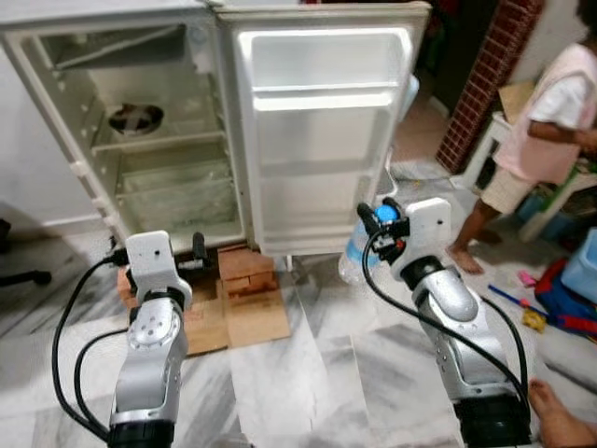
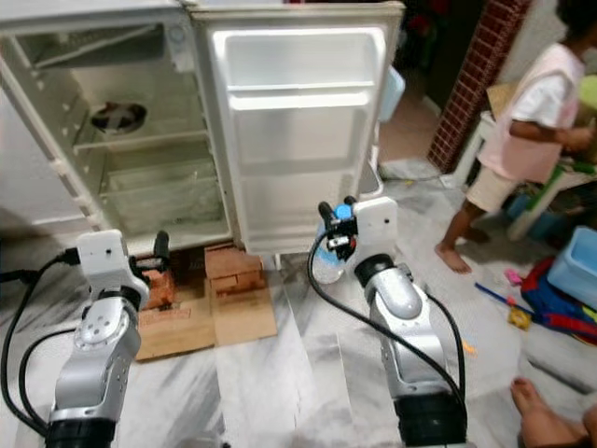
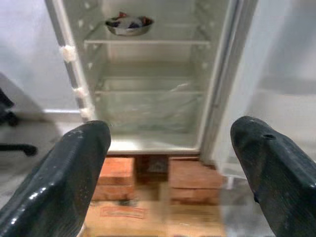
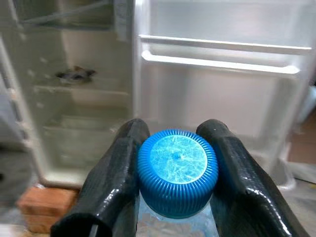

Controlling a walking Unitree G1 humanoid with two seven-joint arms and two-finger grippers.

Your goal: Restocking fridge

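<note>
Now, step: the robot stands in front of the open fridge (image 1: 140, 140) with a water bottle, ready to put it inside.

Right gripper (image 4: 175, 163): its two black fingers (image 4: 116, 173) squeeze the bottle's neck, one on each side, just under the blue cap.

Bottle (image 1: 359, 257): clear plastic with a blue cap (image 4: 177, 170). It hangs down below the fingers, above the floor. I think it has water in it, but that part is blurry.

Left gripper (image 3: 173, 173): its fingers are spread wide with nothing between them. Past the fingertips are the fridge shelves and the red bricks (image 3: 195, 175) under the fridge.

Fridge door (image 1: 326, 140): swung open, straight ahead of the right fingers. Its door shelves (image 4: 217, 59) are bare.

Inside the fridge: a metal bowl (image 3: 128, 24) sits on a high shelf, far past the left fingers.

Person (image 1: 550, 131): stands well off on the robot's right side, near toys on the floor.

What could go wrong: the fingers hold only the thin neck, so a heavy bottle could swing or slip out. It could also bump the door shelf rail if it comes in too low. The fridge sits on bricks, so a hard push might wobble it.
</note>
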